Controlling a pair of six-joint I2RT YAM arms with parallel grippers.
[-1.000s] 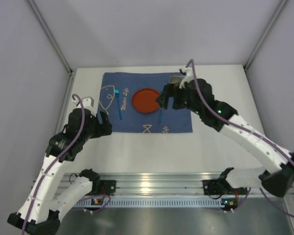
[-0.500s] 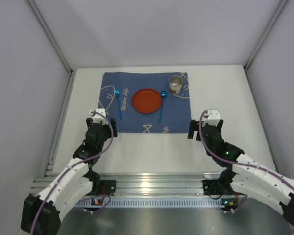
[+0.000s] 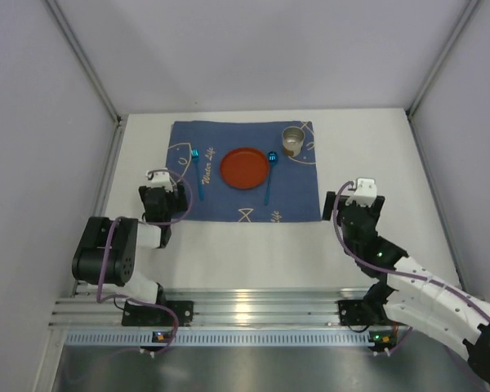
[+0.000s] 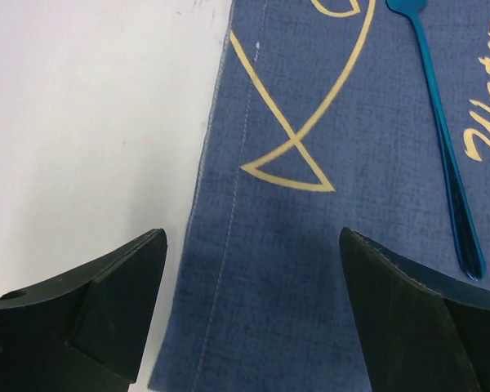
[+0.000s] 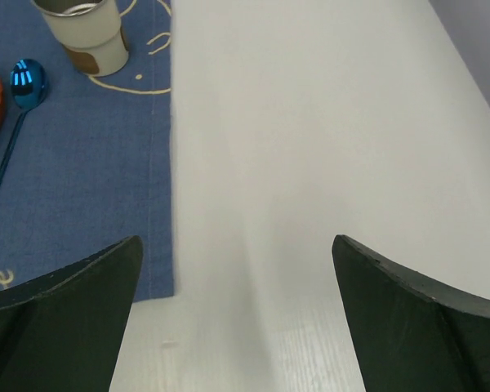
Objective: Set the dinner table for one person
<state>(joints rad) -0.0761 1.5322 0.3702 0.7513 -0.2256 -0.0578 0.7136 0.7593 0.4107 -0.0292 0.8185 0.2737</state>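
Resting on the white desk [image 3: 229,241], a dark blue placemat [image 3: 229,204] keeps the setting together. A red plate [image 3: 245,167] is laid mid-mat, flanked by a blue fork [image 3: 198,178] on its left and a blue spoon [image 3: 269,175] on its right. A beige cup [image 3: 292,140] is set just beyond the spoon, handy for drinking. The left jaws and right jaws are both spread around nothing, poised by the mat's near corners. The setting is judged complete.

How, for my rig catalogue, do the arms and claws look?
Both the left arm and right arm have white links with black joints and a purple cable along each. The left claw and right claw have black, wedge-shaped fingers.
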